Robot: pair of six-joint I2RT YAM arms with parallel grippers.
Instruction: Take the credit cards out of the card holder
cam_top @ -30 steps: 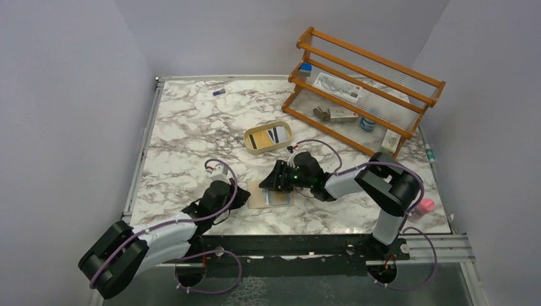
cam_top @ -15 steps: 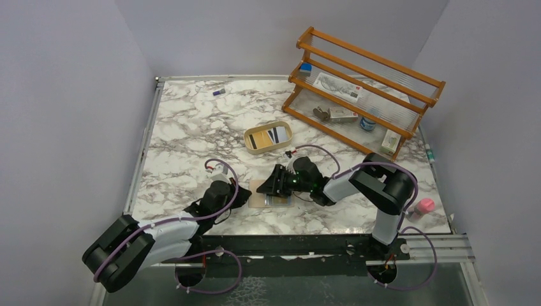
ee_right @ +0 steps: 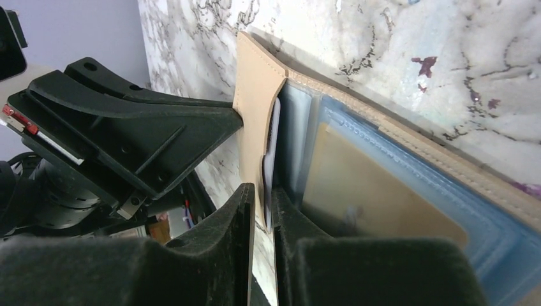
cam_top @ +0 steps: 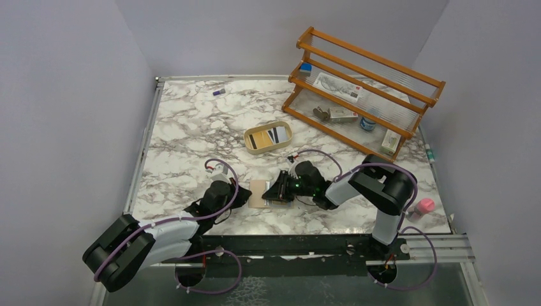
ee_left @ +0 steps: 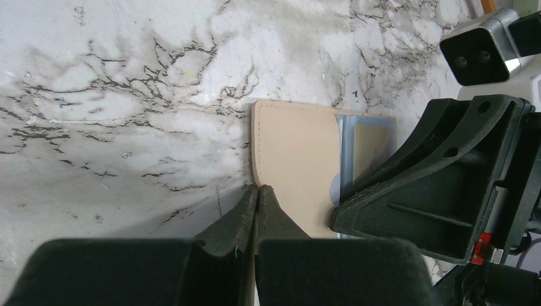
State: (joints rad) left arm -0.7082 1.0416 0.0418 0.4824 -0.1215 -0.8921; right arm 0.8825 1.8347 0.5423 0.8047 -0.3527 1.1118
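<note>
Much of the card holder (ee_left: 293, 153) hides under the right tool (ee_right: 263, 191), astride its flap, grip unclear; left tool (ee_left: 257, 189) clenched.

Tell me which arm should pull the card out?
Right. The right gripper straddles the whitish plastic card inside the open beige leather folding wallet; the left gripper is shut at its outer edge.

The left gripper (ee_left: 257, 191) and right gripper (ee_right: 263, 191) stood tip to tip at the card holder (ee_left: 293, 159), each barring the other's way. Ahead-left of the left gripper, bare table (ee_left: 127, 95) lay open. A tray (cam_top: 247, 138) stood ahead of the right gripper.
</note>
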